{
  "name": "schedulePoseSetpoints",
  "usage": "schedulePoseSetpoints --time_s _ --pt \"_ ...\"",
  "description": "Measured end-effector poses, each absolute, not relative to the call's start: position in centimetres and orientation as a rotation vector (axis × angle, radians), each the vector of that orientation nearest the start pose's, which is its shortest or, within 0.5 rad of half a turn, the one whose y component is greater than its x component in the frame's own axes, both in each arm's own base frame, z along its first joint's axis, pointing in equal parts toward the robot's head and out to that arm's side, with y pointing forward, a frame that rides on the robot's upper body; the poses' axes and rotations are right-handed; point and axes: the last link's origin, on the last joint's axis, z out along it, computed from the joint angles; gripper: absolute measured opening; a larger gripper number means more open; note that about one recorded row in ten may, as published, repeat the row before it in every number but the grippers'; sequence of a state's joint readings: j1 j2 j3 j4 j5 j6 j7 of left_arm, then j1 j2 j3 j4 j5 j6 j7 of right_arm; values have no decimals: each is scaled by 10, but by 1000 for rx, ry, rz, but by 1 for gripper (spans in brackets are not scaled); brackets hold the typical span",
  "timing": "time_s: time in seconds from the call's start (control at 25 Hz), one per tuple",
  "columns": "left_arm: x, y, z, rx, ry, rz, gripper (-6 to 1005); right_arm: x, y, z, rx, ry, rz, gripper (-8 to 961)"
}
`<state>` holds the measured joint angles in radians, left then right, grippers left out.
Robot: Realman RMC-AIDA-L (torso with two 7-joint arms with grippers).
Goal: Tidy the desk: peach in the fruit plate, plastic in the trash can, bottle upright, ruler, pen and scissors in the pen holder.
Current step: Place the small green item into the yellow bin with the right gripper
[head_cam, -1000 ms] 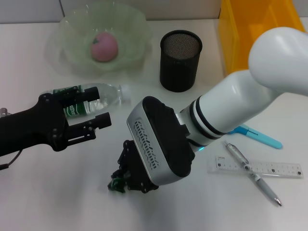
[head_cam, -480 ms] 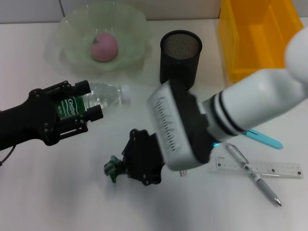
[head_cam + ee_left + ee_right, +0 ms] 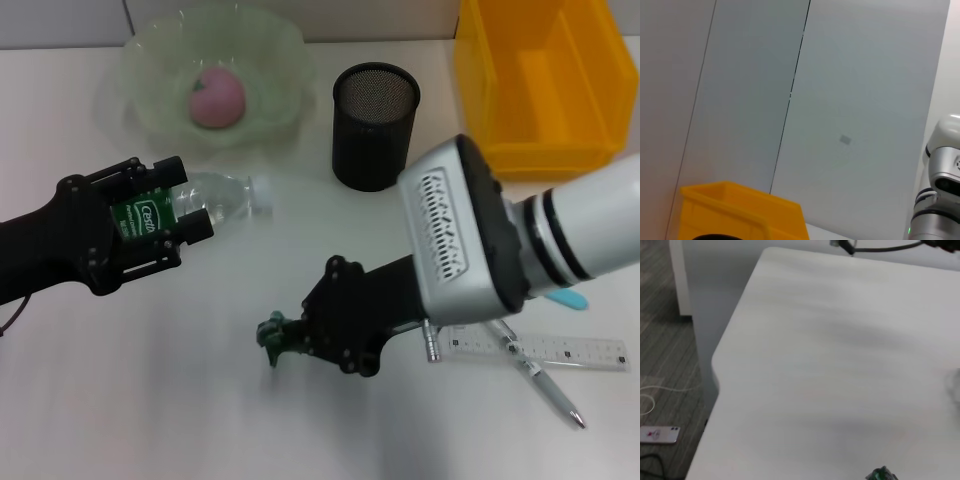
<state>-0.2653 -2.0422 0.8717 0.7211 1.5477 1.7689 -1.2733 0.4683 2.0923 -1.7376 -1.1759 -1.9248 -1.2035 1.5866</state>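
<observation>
Plastic scrap [image 3: 272, 335]: head view — a small green crumpled piece pinched at the tips of the right claw [image 3: 285, 338], lifted just off the white desk [image 3: 150, 400].
Right arm: it reaches in low from the right, with the yellow bin [image 3: 540, 90] well behind and to the claw's right.
Step in hand: judged as the plastic-to-trash step, the scrap gripped and not yet dropped.
Next move: likely a carry up and across to the black mesh holder [image 3: 374, 125].
Bottle [image 3: 215, 195]: lying on its side, long axis running left to right, white cap toward the mesh holder, its labelled end clamped in the left claw [image 3: 165, 215].
Bottle step: still to be stood upright, by this reading.
Peach [image 3: 217, 97]: already in the clear plate [image 3: 150, 60], beyond the left claw.
Pen [image 3: 530, 365], ruler [image 3: 560, 348]: flat on the desk behind the right claw, beside its wrist; a blue handle [image 3: 566, 297] peeks from under the arm, possibly the scissors.
Left wrist view: a grey wall, the yellow bin, the black holder's rim and the other arm; no fingers shown.
Right wrist view: bare desk edge, floor beyond, and a speck of the green scrap [image 3: 882, 474] at the frame's lower margin.
</observation>
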Motion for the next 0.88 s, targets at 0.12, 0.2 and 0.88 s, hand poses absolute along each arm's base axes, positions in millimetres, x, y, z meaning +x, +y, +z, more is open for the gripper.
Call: schedulePoseSetpoints --time_s 0.12,0.2,0.88 --pt "-274 266 37 -2579 -485 -1114 716 149 298 -96 -3095 -201 153 20" --pt "-274 266 37 -2579 -483 -1113 716 151 298 -93 -3079 -158 193 21" --pt "-273 268 36 -2578 -484 -1115 715 155 316 -7 -2552 38 924 26"
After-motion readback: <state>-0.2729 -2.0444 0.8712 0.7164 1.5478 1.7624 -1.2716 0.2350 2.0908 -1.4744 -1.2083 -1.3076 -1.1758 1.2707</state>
